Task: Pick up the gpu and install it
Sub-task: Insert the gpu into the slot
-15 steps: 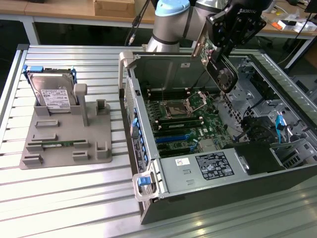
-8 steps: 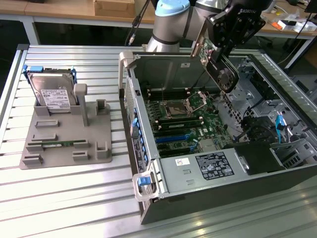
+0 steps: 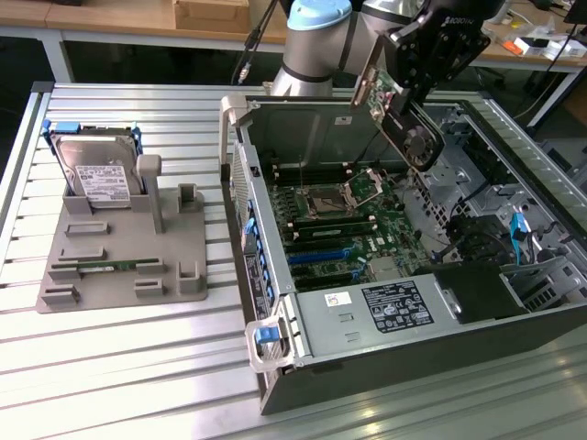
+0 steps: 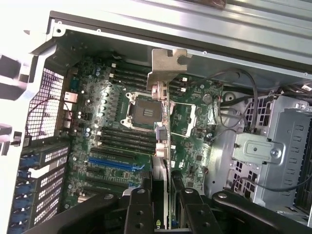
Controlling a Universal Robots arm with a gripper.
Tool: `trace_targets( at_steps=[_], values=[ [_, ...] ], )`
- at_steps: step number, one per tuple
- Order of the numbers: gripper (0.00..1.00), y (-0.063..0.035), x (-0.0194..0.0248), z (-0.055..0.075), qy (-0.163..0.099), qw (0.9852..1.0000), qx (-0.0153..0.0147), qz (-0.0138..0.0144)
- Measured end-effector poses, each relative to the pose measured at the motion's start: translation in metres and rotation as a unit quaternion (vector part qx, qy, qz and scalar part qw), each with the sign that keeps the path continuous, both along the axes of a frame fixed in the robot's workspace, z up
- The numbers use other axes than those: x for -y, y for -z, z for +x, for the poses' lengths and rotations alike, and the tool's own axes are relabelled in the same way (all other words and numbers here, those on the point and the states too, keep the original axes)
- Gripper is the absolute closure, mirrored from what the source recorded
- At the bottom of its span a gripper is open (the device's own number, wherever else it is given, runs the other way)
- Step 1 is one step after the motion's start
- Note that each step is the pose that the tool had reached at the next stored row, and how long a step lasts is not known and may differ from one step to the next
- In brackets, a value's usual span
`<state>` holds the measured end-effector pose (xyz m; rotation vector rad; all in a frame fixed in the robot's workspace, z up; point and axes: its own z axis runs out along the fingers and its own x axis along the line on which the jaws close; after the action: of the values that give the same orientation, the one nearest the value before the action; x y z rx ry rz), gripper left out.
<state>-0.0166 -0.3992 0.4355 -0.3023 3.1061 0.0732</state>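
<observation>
I have the gpu clamped in the end effector, edge-on between the fingers, with its bracket end out to one side. It hangs tilted in the air over the motherboard of the open case, touching nothing. By my reading the pickup is done and the seating is not: the blue slots below hold no card. The drive stands in its holder on the bench.

A robotics lab: an open computer case sits on a slatted aluminium table, cluttered wooden workbenches behind.
</observation>
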Motion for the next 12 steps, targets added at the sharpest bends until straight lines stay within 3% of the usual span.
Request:
trace_targets(
  at_steps=[12],
  values=[
    [0.73,0.0000,0.0000,0.0000,-0.025,0.9997,0.0000,0.0000]
  ],
)
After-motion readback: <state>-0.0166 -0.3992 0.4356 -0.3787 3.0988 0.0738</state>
